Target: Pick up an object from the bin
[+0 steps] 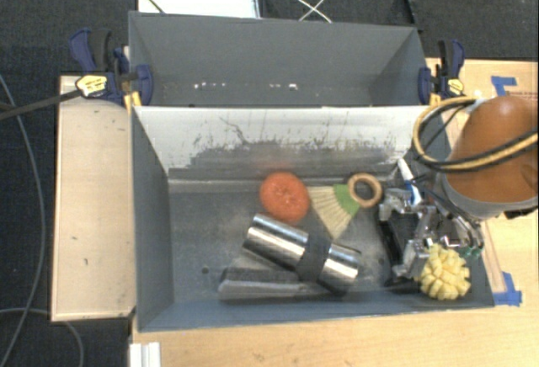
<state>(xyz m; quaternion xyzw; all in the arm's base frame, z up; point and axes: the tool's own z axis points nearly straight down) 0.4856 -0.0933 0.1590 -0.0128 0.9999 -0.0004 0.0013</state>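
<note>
Camera view: pincer (418, 252) at near-right corner, just beside yellow knobbly toy (445, 274); open or closed, can't tell. Toy likely light, soft; grip across middle.

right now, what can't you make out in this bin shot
Camera view:
yellow knobbly thing, bottom right corner: top edge covered by the gripper; whether they touch is unclear
dark flat piece along the front wall: partly under the silver cylinder, kind unclear
bin floor on the right: hidden by the arm
</note>
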